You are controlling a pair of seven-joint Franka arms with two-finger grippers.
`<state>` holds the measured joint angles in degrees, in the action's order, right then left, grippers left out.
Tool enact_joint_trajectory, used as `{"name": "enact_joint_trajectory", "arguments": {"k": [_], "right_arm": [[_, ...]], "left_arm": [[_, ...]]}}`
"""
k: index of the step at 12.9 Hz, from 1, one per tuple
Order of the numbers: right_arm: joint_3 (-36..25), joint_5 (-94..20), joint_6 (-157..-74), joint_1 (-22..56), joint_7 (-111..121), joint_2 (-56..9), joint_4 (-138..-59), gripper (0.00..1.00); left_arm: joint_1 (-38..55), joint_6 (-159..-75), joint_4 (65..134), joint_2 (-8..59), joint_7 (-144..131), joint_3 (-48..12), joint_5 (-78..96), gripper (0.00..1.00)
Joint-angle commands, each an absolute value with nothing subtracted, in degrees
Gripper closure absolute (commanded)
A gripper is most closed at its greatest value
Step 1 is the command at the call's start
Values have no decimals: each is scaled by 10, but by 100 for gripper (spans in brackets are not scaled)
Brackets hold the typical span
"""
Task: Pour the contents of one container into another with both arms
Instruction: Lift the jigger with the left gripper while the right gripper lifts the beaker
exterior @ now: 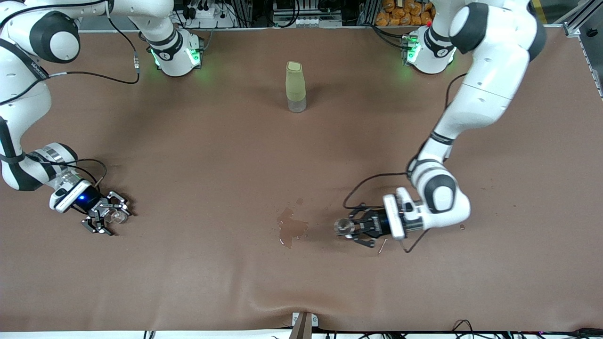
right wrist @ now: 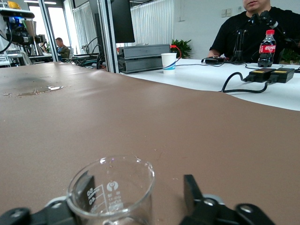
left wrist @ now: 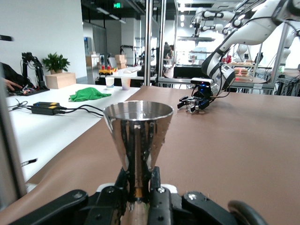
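Two grippers were over the near part of the table, well apart, one toward each arm's end. The left gripper was clenched on the narrow waist of a metal cup, a shiny flared vessel that stood upright between its fingers; the cup's base was hidden by the gripper body in the left wrist view, and its inside could not be seen from that angle. The right gripper had its jaws spread around a small glass beaker without pressing on it, one black finger standing clear of the glass. The beaker's lower part was cut off in the right wrist view; it looked empty, though clear liquid would be hard to make out.

Between the two grippers, nearer the left one, a wet spill darkened the brown table. Farther from the front camera, midway between the arm bases, a pale green bottle stood upright with its lid on and a clear bottom section; its contents were not discernible.
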<state>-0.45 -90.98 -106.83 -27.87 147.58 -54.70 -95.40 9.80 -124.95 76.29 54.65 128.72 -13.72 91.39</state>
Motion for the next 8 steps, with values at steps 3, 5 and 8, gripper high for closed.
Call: {"name": "enact_joint_trajectory", "arguments": {"k": [3,5,8], "right_arm": [[-8,-932,-1067,-275,1497,-561,-942,100],[-8,-931,-1065,-275,1497,-560,-941,100],[-7,-925,-1061,-273,1490,-549,-932,100]], "left_arm": [[199,-1376,701,553,1232,-127,971,100],[235,-1419,677,563,1231,-127,986,100],[281,-1461,659,565,1194,-127,987,100]]}}
